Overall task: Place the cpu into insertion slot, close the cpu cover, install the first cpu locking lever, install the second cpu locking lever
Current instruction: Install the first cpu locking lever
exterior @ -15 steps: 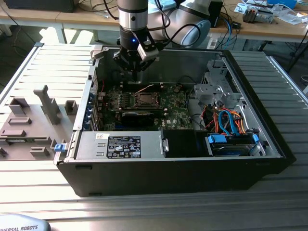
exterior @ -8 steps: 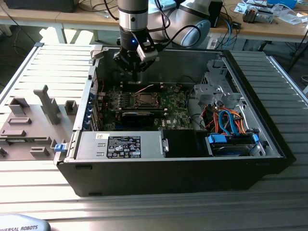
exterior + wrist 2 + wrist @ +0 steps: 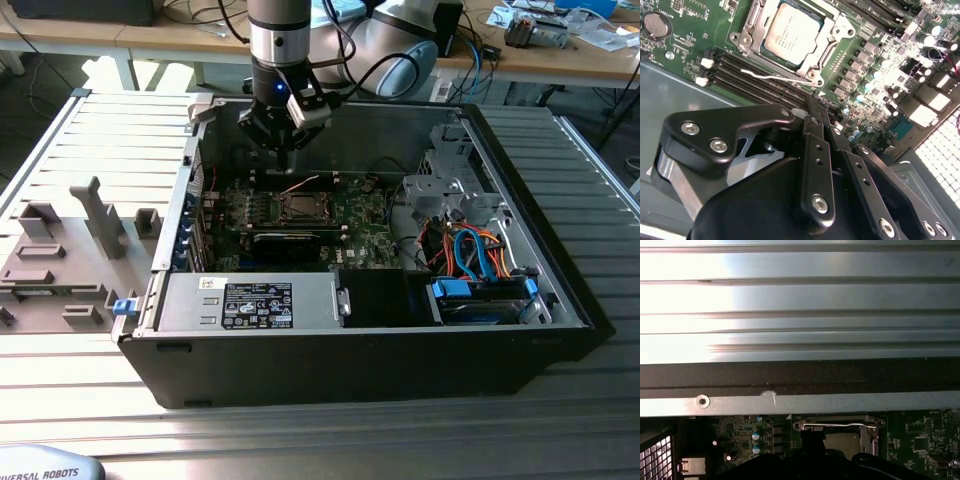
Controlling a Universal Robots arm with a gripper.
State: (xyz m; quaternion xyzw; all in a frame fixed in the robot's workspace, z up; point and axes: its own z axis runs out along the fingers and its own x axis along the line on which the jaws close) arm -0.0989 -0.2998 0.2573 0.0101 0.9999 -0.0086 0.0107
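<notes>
Near the upper middle of the second wrist view, the cpu (image 3: 791, 34) lies flat in the slot (image 3: 751, 31) on the green board (image 3: 685, 45). It is a square chip with a dull silver-grey top bearing faint print, turned diagonally in that frame so one corner points toward the lower right. The cover (image 3: 837, 27) is down around it, its silvery frame bordering the chip on all sides and the chip showing through its window. A thin wire lever (image 3: 777, 77) runs along the lower edge of the frame, its long axis slanting from middle left down to the right, beside the dark memory slots (image 3: 747, 75).

The hand (image 3: 816, 107) fills the lower half of that view, its black fingers (image 3: 815, 150) drawn together with nothing between them, tips just short of the lever.

In the exterior view the hand (image 3: 285, 150) hangs inside the open computer case (image 3: 350, 370), above the far edge of the board and just behind the slot (image 3: 300, 207). That view alone shows the whole case resting on the ribbed tabletop (image 3: 120, 130), with grey fixtures (image 3: 70, 250) at middle left.

The first wrist view looks across the case wall (image 3: 800, 402); along the bottom edge the slot (image 3: 840, 432) appears with a lever (image 3: 837, 426) lying horizontally across its top.
</notes>
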